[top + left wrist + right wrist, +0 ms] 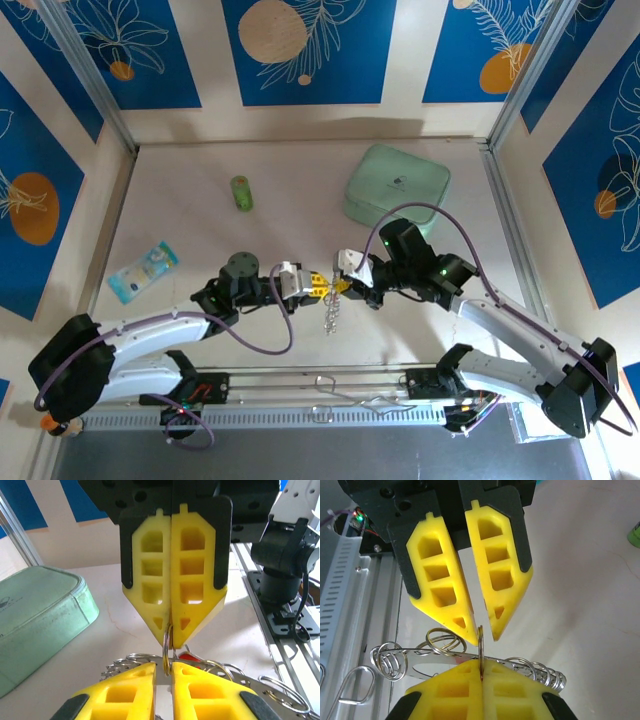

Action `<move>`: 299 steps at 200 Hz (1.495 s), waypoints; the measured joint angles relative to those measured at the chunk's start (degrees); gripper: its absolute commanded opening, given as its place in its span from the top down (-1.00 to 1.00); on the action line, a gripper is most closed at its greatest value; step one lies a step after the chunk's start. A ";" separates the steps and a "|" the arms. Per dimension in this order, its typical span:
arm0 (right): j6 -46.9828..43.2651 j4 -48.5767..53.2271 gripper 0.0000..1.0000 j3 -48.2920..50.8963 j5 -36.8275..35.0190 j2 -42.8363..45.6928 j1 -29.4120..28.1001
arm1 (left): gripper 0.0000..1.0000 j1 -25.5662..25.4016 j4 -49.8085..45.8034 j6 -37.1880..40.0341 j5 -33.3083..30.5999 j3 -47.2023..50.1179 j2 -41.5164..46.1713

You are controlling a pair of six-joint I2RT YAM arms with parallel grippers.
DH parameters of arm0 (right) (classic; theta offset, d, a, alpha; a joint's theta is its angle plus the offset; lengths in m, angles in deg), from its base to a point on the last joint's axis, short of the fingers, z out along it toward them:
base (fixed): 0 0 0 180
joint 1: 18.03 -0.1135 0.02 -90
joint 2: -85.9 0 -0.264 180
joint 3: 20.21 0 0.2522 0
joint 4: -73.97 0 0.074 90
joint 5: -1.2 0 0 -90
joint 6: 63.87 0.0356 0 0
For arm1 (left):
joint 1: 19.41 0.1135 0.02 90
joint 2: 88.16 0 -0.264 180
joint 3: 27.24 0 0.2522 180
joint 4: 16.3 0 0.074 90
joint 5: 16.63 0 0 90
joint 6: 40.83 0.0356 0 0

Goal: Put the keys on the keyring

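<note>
Room: blue leaf-print wall panels (345, 70) round a pale table (300, 170). Left to right I log:
- blue-white packet (144, 270), lying flat
- green cylinder (241, 193), farther back
- left gripper (320, 287), fingers a little apart about the keyring (332, 312), which hangs above mid-table
- right gripper (338, 288), clamped on that ring's wire
- red scrap (187, 656) behind the ring, possibly a key tag
- mint case (396, 185), back right

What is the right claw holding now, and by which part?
The right claw is shut on the keyring, pinching its thin wire rim edge-on; the left claw stands slightly parted around the same rim.
</note>
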 measured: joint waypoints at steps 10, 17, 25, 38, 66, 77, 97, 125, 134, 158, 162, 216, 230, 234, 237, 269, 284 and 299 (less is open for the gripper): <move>-1.07 1.01 1.00 -0.68 -1.11 -0.48 -0.76 | 0.68 0.00 -1.07 0.31 0.00 -0.11 0.00; -1.81 1.64 1.00 -1.16 -1.88 -0.87 -1.33 | 0.68 0.00 -1.75 0.55 0.00 -0.24 0.00; -2.49 2.25 1.00 -1.60 -2.69 -1.27 -1.81 | 0.68 0.00 -2.29 0.74 0.02 -0.42 -0.02; -3.69 3.04 1.00 -2.43 -3.96 -2.05 -2.56 | 0.67 0.00 -2.69 0.90 0.02 -0.59 -0.04; -5.92 4.68 1.00 -4.26 -7.10 -4.63 -4.52 | 0.69 0.00 -3.23 0.85 0.04 -0.72 -0.59; -6.56 5.22 1.00 -4.70 -8.04 -5.51 -5.14 | 0.72 0.00 -3.50 0.83 0.04 -0.72 -0.79; -7.17 5.49 1.00 -5.03 -9.25 -6.14 -5.77 | 0.92 0.00 -4.22 0.68 0.24 -0.72 -0.83; -6.64 5.18 0.61 -4.70 -9.25 -5.64 -5.18 | 1.00 0.00 -4.37 1.03 0.70 -0.74 -0.81; -6.54 4.37 0.49 -3.93 -8.61 -4.76 -4.59 | 1.00 0.00 -4.35 1.03 0.68 -0.74 -0.76; -3.65 2.49 0.37 -0.55 -6.21 -0.24 -1.36 | 1.00 0.00 -4.09 1.03 0.68 -0.72 -0.70; -3.45 2.16 0.37 -0.07 -5.81 0.31 -1.01 | 1.00 0.00 -3.96 1.01 0.68 -0.72 -0.66; 1.44 -1.53 0.41 4.24 -1.66 2.16 0.22 | 1.00 0.00 -0.22 0.85 1.38 -0.09 -0.63; 2.05 -2.36 0.49 4.28 -1.14 2.16 0.22 | 1.00 0.00 0.07 0.85 1.66 -0.07 -0.52; 2.29 -2.58 0.51 4.28 -0.98 2.16 0.22 | 1.00 0.00 0.11 0.85 1.77 -0.07 -0.48; 2.23 -2.73 0.53 4.28 -0.96 2.16 0.22 | 1.00 0.00 0.15 0.85 1.79 -0.07 -0.39; 2.71 -3.43 0.62 4.28 -0.76 2.12 0.33 | 1.00 0.00 0.94 0.85 2.49 -0.02 0.04; 2.75 -3.52 0.66 4.28 -0.72 1.92 0.33 | 1.00 0.00 0.98 0.85 2.84 -0.02 0.04; 2.82 -3.65 0.65 4.28 -0.50 1.60 0.33 | 1.00 0.00 1.07 0.85 3.23 -0.02 0.04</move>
